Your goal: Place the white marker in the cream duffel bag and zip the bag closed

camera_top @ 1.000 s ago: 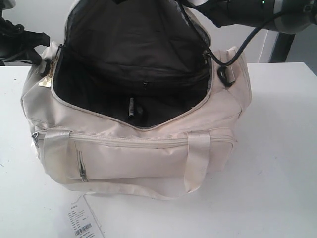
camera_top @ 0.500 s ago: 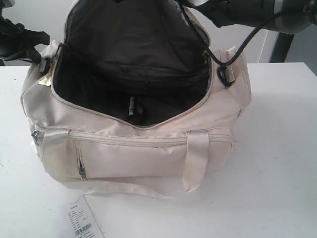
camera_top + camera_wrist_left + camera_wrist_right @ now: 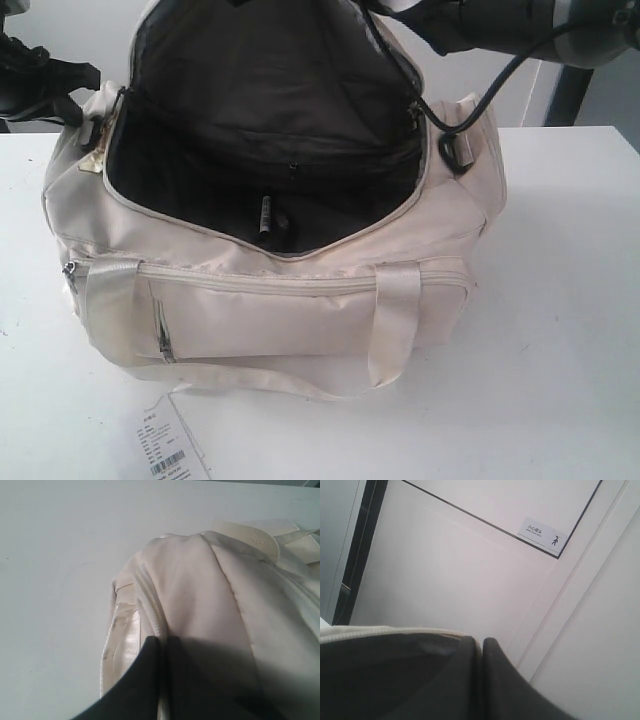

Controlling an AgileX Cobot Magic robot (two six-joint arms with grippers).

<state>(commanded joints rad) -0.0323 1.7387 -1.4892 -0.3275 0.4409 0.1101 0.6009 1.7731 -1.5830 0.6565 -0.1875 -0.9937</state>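
Exterior view shows the marker point(image 3: 266, 216) lying inside the open bag point(image 3: 300, 310), soft and floppy, probably best closed by its zip pull point(image 3: 92, 165), while left gripper point(image 3: 162, 642) and right gripper point(image 3: 482, 643) each pinch its fabric, jaws narrow.

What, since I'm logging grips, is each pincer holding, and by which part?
Both hold the large soft cream duffel bag: left pincer pinches fabric at its end, right pincer pinches the raised zipper rim of its opening.

cream duffel bag point(image 3: 300, 310) – soft matt cloth; strap handles point(image 3: 395, 325) glossy satin; lining point(image 3: 260, 110) black matt fabric; table point(image 3: 560, 350) smooth white – label point(image 3: 168, 452) paper.
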